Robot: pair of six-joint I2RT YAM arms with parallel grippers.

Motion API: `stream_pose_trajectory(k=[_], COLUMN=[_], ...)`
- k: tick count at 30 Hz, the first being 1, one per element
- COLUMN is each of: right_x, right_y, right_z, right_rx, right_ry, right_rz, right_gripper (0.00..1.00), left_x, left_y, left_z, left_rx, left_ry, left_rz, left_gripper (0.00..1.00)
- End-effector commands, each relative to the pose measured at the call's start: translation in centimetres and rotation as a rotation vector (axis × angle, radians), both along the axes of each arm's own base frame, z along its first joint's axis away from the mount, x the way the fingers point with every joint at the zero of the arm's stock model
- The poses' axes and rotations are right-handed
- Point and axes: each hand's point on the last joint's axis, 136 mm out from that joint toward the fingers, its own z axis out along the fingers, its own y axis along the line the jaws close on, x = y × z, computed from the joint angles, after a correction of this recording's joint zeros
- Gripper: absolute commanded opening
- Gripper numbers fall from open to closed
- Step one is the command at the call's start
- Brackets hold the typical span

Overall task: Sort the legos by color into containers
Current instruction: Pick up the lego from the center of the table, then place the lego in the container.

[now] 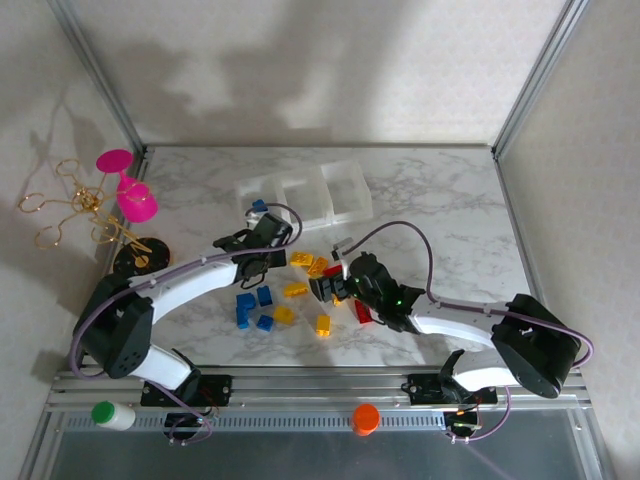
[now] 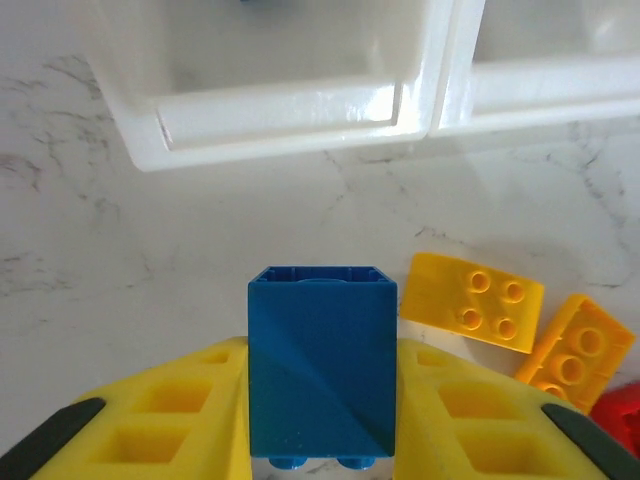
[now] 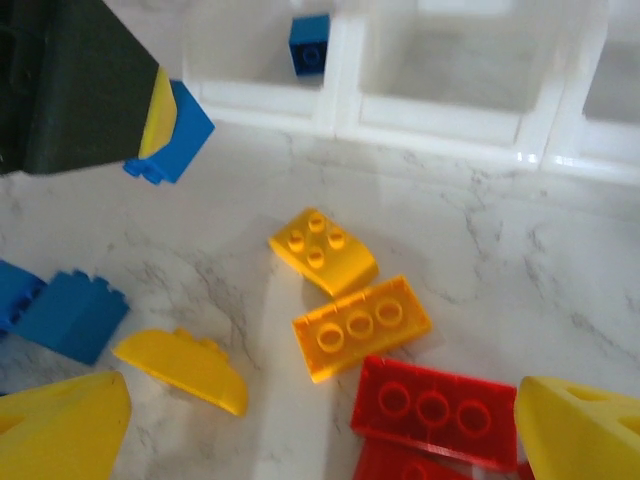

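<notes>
Marble-look table (image 1: 430,220), three-bin row of containers (image 1: 322,190) at the far middle. Loose legos (image 1: 295,290) are scattered on the near side between the two arms.

Step in hand, as I read it: carrying a blue one to its bin. The left gripper (image 2: 322,410) is clenched on a blue brick (image 2: 322,365), which is lifted off the table and sits just short of the leftmost bin (image 2: 290,112). That bin already holds one blue piece (image 3: 310,43), so it looks like the blue bin. The middle and right bins look empty, though I can't see all of them.

Next move likely calls for a short reach forward over the near rim, then letting go above the bin floor. The rim is close, so the brick needs to clear it.

The right gripper (image 3: 320,440) has its jaws spread wide and holds nothing. It hangs over a red brick (image 3: 435,410), with two yellow bricks (image 3: 362,325) beside it. A red pick seems likely there.

Most of the pile is unsorted; this is early in the task.

Writing: none legible. No brand or label can be read on the bricks, bins or grippers. The stud tops are too small to tell.
</notes>
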Motion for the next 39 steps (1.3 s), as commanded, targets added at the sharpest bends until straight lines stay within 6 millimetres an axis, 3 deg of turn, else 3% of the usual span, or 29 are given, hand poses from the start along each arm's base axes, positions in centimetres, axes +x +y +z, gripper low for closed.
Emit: stream_pose_trajectory(k=[1,5,10,16,21,32,39], right_x=[1.3,2.5,3.8,5.1,5.2,5.2,5.3], right_y=[0.9,1.2,1.0,0.0,-0.1,0.0,0.0], right_z=[2.7,3.7,3.7,2.5,1.8,1.2,1.1], right_rx=[0.066,0.104,0.120,0.115,0.095,0.077,0.074], right_ry=[-0.004,0.001,-0.008,-0.012,-0.016,-0.011,-0.009], right_rz=[-0.014,-0.015,-0.028,-0.055,-0.053,-0.047,-0.049], right_gripper=[0.99,0.99,0.99,0.99,0.99,0.99,0.99], left_x=[1.7,4.3,8.1,12.2,14.9,17.5,17.7], left_y=[1.4,1.3,1.1,2.0,1.9,2.6,2.2], left_z=[3.4,5.7,6.4,5.2,2.9,-1.3,-1.9], left_rx=[-0.023,-0.065,-0.073,-0.053,-0.055,-0.009,-0.008], left_ry=[-0.074,-0.123,-0.141,-0.142,-0.117,-0.052,-0.034], left_rz=[0.079,0.120,0.156,0.222,0.229,0.238,0.204], left_gripper=[0.33,0.32,0.32,0.32,0.32,0.33,0.41])
